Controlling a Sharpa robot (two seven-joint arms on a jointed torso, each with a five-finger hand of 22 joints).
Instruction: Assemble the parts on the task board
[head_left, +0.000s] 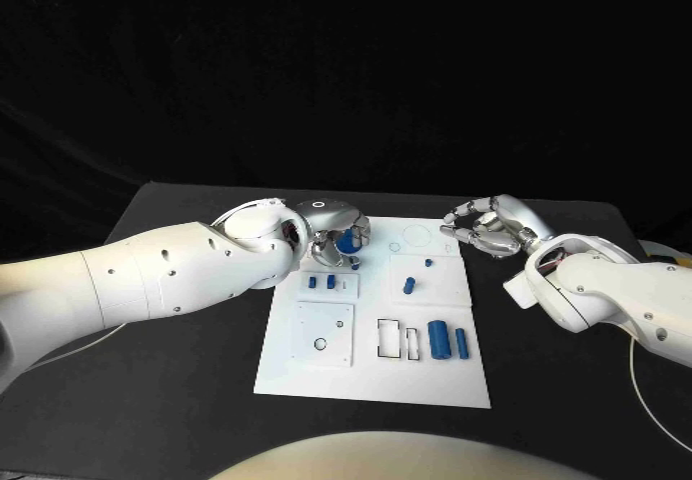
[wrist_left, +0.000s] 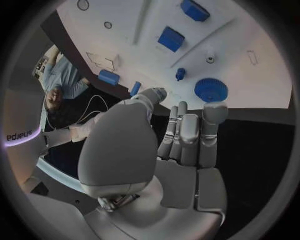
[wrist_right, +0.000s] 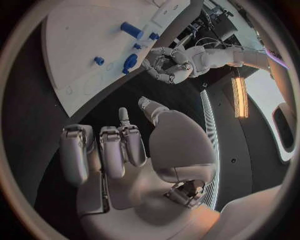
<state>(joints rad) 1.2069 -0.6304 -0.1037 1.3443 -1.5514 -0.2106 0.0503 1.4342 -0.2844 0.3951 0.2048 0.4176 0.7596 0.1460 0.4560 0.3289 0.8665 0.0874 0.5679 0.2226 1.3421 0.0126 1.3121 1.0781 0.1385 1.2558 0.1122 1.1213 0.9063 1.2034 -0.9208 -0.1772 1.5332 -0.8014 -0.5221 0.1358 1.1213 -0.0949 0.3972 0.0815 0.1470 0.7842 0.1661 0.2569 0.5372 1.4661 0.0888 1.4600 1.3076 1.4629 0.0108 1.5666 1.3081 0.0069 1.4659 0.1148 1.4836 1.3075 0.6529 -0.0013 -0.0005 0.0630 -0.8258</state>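
We show the left robot hand (head_left: 335, 240) poised over the far left corner of the task board (head_left: 325, 375), its fingers (wrist_left: 187, 127) lying close together and holding nothing. The round blue toothed part (wrist_left: 210, 90) lies flat on the task board just ahead of those fingertips, with a small blue peg (wrist_left: 180, 74) close beside it; being round, it offers no long axis to align with. The right robot hand (head_left: 488, 226) hovers beyond the far right corner, fingers curled inward on nothing, well apart from the toothed part. We judge the left robot hand the nearer, so the coming move turns on a short forward and downward reach onto that part.
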